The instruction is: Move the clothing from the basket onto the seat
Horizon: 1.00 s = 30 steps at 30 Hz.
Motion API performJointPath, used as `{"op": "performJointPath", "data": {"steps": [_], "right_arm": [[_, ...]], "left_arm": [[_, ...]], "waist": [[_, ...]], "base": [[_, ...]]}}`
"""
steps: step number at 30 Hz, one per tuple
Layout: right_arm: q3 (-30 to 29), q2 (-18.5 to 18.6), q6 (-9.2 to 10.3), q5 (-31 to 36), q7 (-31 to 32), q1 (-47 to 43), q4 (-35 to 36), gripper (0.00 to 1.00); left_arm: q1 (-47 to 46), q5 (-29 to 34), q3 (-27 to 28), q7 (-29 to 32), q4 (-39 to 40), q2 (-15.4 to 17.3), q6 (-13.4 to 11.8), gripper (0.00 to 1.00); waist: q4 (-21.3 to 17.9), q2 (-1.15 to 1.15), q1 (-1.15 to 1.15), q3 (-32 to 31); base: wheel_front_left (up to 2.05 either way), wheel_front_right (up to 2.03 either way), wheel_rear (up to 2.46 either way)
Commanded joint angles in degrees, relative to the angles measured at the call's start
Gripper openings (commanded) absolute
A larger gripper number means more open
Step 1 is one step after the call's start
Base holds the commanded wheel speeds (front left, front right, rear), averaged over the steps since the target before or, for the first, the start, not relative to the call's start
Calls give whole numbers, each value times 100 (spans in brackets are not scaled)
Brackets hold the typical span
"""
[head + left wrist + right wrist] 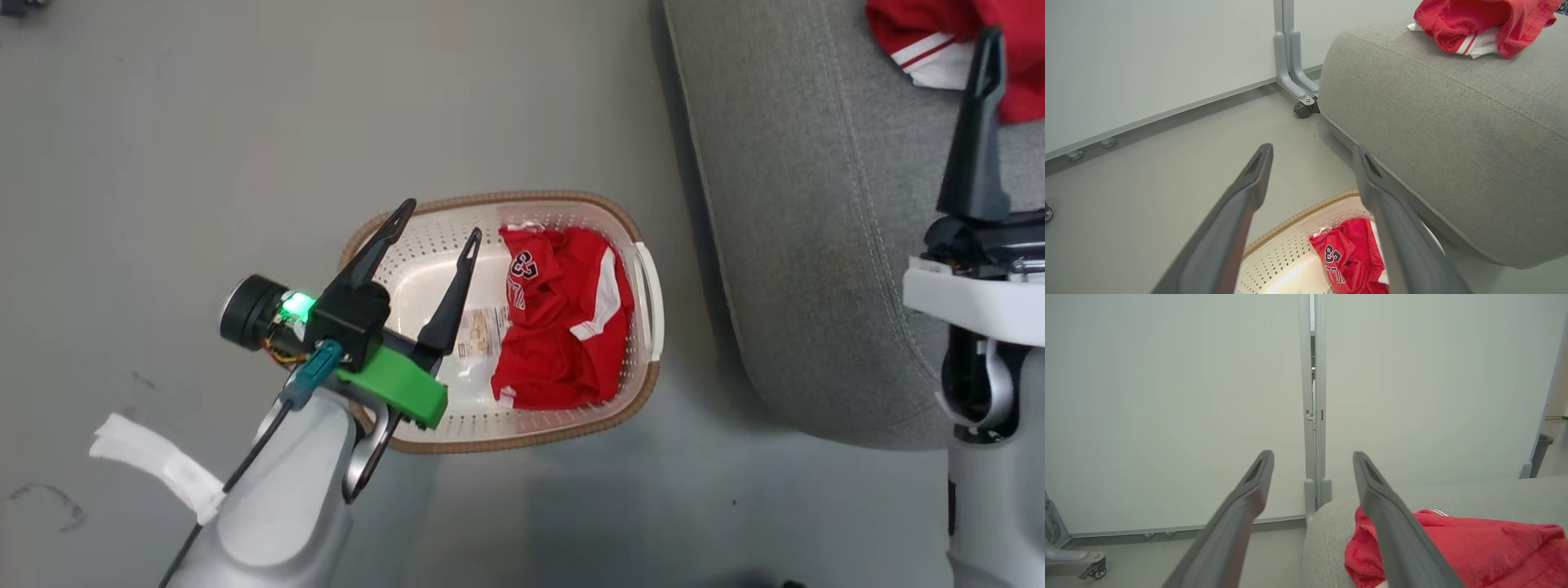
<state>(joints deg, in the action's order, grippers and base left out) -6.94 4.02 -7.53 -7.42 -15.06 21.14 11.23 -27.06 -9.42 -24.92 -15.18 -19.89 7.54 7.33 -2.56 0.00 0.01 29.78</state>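
I count 2 red garments. 1 of them, the numbered garment (563, 318), lies crumpled in the right half of the basket (531, 198), with its black digits and white trim facing up. The second garment (939, 33) is bunched on the seat (816, 245), at the top right of my head view, and shows red cloth with white striped trim.

There is 1 basket. It stands on the grey floor (163, 122) just beside the seat, with a narrow strip of floor between them. 1 paper label (482, 331) lies on the basket's bottom, touching the numbered garment's left edge.

My left hand (441, 219) hovers over the basket's left half. Its 2 dark fingers are spread wide with nothing between them, 1 tip over the brown rim and 1 over the perforated inside.

My right hand (1312, 454) is above the seat, its 2 fingers just as wide apart and empty. In its wrist view the second garment lies below and to the right of them.

In the left wrist view, 1 castor foot (1303, 109) of a wall panel stands beside the seat's corner.
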Motion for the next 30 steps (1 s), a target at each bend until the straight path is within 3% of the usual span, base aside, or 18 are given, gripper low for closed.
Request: {"op": "performJointPath", "data": {"steps": [1,13,21,30], "right_arm": [[-87,-19,8,-53,-18,175,122,100],[-743,-40,8,-184,-18,527,875,100],[-764,-73,9,-204,-17,457,1070,100],[-646,-93,8,-152,-18,447,1196,100]], "left_arm": [[-322,-102,-117,6,-214,71,23,100],[-2144,-759,-1994,4,-2491,-57,20,100],[-2855,-1196,-2652,4,-3733,-267,21,100],[-3315,-1472,-2989,30,-4670,-380,21,100]], "waist": [[-432,0,-1,1124],[-676,0,-1,2333],[-822,0,-1,2758],[-947,0,-1,3029]], "base": [[0,0,0],[0,0,0],[0,0,0],[0,0,0]]}}
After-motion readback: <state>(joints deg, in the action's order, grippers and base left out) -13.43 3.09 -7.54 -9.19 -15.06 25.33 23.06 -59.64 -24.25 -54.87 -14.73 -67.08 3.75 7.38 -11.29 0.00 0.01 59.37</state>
